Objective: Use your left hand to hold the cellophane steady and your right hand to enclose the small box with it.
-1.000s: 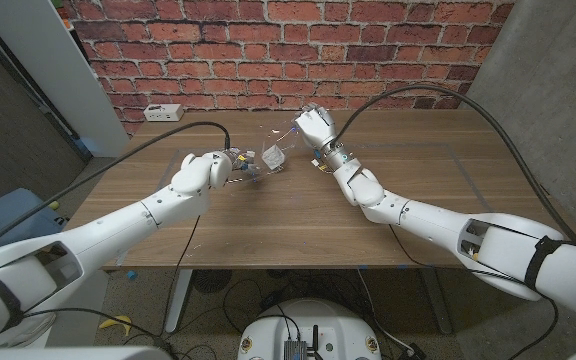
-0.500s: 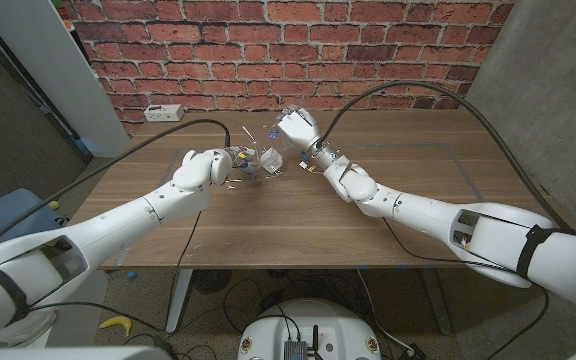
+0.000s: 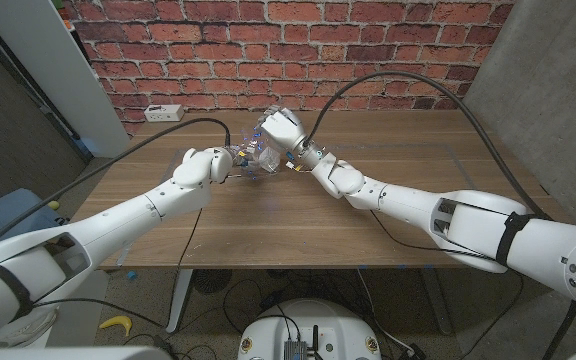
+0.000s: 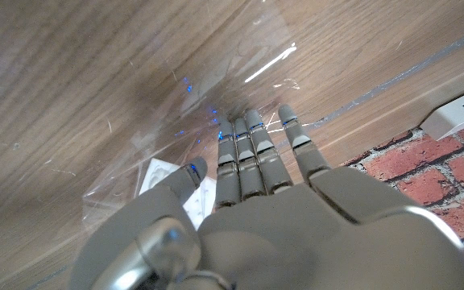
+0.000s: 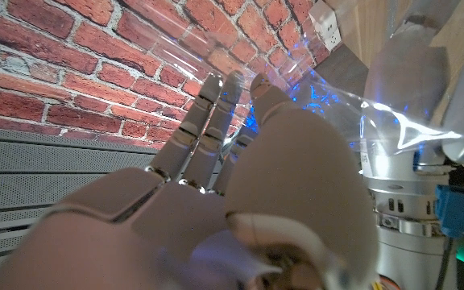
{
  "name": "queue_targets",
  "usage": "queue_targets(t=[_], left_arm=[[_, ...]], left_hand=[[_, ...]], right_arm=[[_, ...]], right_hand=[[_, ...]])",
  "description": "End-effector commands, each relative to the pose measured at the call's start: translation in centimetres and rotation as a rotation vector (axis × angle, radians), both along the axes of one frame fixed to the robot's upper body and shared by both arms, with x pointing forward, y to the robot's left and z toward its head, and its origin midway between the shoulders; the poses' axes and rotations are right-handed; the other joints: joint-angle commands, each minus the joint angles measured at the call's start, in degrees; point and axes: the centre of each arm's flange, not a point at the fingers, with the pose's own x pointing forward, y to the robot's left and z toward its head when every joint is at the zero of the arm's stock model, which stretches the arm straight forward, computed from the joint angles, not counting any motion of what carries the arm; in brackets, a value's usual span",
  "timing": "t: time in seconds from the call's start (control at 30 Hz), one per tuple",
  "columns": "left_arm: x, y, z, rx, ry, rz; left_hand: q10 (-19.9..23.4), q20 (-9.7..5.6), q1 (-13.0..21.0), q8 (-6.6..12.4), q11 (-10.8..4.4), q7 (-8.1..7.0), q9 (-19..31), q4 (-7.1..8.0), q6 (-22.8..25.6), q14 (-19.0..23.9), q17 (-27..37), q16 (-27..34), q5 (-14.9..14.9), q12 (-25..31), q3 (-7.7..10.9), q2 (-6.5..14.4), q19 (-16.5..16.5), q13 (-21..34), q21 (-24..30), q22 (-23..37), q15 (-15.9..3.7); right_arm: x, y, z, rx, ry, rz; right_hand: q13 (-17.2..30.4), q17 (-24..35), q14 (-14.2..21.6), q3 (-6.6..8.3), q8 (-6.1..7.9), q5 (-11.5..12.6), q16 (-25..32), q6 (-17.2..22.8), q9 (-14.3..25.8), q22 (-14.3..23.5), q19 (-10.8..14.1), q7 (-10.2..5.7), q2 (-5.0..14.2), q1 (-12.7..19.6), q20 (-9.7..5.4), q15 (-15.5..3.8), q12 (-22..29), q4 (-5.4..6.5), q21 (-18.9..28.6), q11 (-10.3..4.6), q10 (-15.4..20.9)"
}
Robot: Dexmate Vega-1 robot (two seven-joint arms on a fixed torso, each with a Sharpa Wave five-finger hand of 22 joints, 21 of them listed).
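In the head view, the right hand [image 3: 280, 128] is seen carried further toward the left hand [image 3: 206, 166] than a second ago, lifting the cellophane [image 3: 253, 160] over the small box [image 3: 247, 162] on the wooden table [image 3: 418, 190]. In the left wrist view, three of the left hand's fingers [image 4: 256, 153] are pressed together flat on the cellophane [image 4: 216, 105], the small box [image 4: 185, 189] beneath them. In the right wrist view, the right hand [image 5: 240, 177] is seen with fingers held together against the cellophane [image 5: 329, 89]; a grip cannot be told.
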Motion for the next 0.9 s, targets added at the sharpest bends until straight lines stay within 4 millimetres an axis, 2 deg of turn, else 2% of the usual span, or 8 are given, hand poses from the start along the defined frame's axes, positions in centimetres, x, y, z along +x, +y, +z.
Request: queue_targets(t=[0.03, 0.27, 0.33, 0.37, 0.5, 0.67, 0.8, 0.9], left_arm=[[0.0, -0.4, -1.0, -0.010, 0.031, -0.014], [-0.6, 0.0, -0.9, -0.048, 0.028, -0.027], [-0.8, 0.2, -0.9, -0.059, 0.020, -0.031], [-1.0, 0.3, -0.8, -0.066, 0.015, -0.033], [-1.7, 0.8, -0.7, -0.107, -0.012, -0.046], [-3.1, 1.8, -0.5, -0.197, -0.070, -0.058], [-4.6, 2.9, -0.7, -0.281, -0.148, -0.049], [-6.1, 3.7, -0.8, -0.338, -0.237, -0.031]], left_hand=[[-0.67, 0.09, -0.47, -0.02, -0.05, 0.86, 9.78, 0.00, 0.70, -0.53, 0.27, -0.34, 0.31, -0.40, 0.68, 0.69, 0.16, 0.46, 0.22, 0.15, 0.06], [-1.74, -0.06, -0.87, -1.18, -0.39, -0.26, 9.77, -0.49, -1.56, -1.62, 0.17, -0.88, 0.14, -1.14, 0.83, -0.23, 0.30, 0.51, 0.28, 0.16, 0.08], [-2.03, -0.26, -1.02, -2.14, -0.47, -1.56, 9.72, -1.65, -3.91, -1.83, 0.02, -1.01, -0.05, -1.48, 0.51, -1.57, 0.54, 0.54, 0.35, 0.13, 0.08], [-2.05, -0.32, -1.05, -2.19, -0.60, -1.73, 9.71, -1.84, -4.07, -1.93, 0.00, -1.05, -0.08, -1.52, 0.40, -1.83, 0.59, 0.54, 0.36, 0.13, 0.03], [-3.73, -0.80, -1.89, -2.73, -0.84, -2.49, 9.55, -4.64, -6.49, -4.11, 0.02, -1.47, -0.27, -2.50, -2.22, -6.43, 0.98, 0.55, 0.27, -0.02, 0.04], [-9.53, 0.65, -2.95, -3.19, -0.29, -3.45, 9.41, -7.05, -11.25, -9.42, 0.08, -1.95, 0.08, -4.22, -4.91, -10.02, 0.24, 0.57, -0.55, -0.17, 1.83], [-13.46, 1.92, -2.42, -3.00, -0.10, -3.90, 9.38, -8.74, -13.22, -12.79, 0.03, -2.02, 0.22, -4.58, -5.57, -10.69, -0.62, 0.57, -1.31, -0.26, 3.41], [-15.47, 2.64, -2.10, -2.85, -0.67, -4.51, 9.38, -9.61, -13.94, -14.63, 0.02, -2.02, 0.23, -4.59, -5.90, -10.79, -1.74, 0.55, -2.04, -0.31, 4.06]], right_arm=[[0.3, 2.4, 0.0, -0.034, 0.039, 0.080], [0.8, 3.3, -0.5, -0.060, 0.067, 0.091], [0.9, 3.3, -0.6, -0.064, 0.074, 0.093], [0.9, 3.3, -0.6, -0.067, 0.076, 0.093], [1.0, 3.3, -0.8, -0.078, 0.087, 0.093], [1.0, 3.2, -1.0, -0.092, 0.099, 0.091], [1.1, 3.2, -1.0, -0.096, 0.105, 0.085], [1.2, 3.3, -1.0, -0.106, 0.101, 0.080]], right_hand=[[0.14, -0.08, 0.87, -0.41, -0.29, 0.11, -0.23, 0.24, 0.18, -0.06, 0.87, 0.13, 0.28, 0.71, -6.73, -8.08, -0.23, 0.01, 0.73, -0.16, 0.22], [0.08, -0.65, 0.98, -0.92, -1.30, -0.03, -0.88, -0.96, 0.24, -0.05, 0.60, 0.29, 0.63, 0.81, -7.42, -8.09, -1.21, 0.17, 1.63, -0.35, -0.85], [0.07, -0.78, 0.94, -1.03, -1.46, -0.05, -1.06, -1.06, 0.26, -0.04, 0.46, 0.21, 0.72, 0.83, -7.44, -8.09, -1.49, 0.21, 1.83, -0.66, -1.20], [0.07, -0.84, 0.93, -1.06, -1.55, -0.06, -1.12, -1.17, 0.27, -0.04, 0.37, 0.21, 0.78, 0.84, -7.48, -8.09, -1.55, 0.23, 1.89, -0.63, -1.22], [0.06, -1.13, 0.70, -1.24, -1.96, -0.10, -1.56, -1.63, 0.32, -0.01, 0.10, 0.36, 1.05, 0.85, -7.54, -8.09, -1.97, 0.35, 2.29, -0.41, -1.62], [0.05, -1.41, 0.53, -1.42, -2.26, -0.11, -1.96, -1.83, 0.37, -0.01, -0.24, 0.43, 1.28, 0.83, -7.49, -8.09, -2.30, 0.46, 2.67, -0.58, -1.76], [0.05, -1.55, 0.50, -1.50, -2.40, -0.12, -2.15, -1.87, 0.39, -0.01, -0.45, 0.27, 1.44, 0.82, -7.47, -8.09, -2.50, 0.53, 2.90, -0.60, -1.88], [0.06, -1.64, 0.49, -1.57, -2.51, -0.13, -2.26, -1.97, 0.41, -0.01, -0.54, 0.36, 1.51, 0.79, -7.46, -8.09, -2.60, 0.57, 3.05, -0.56, -1.90]])
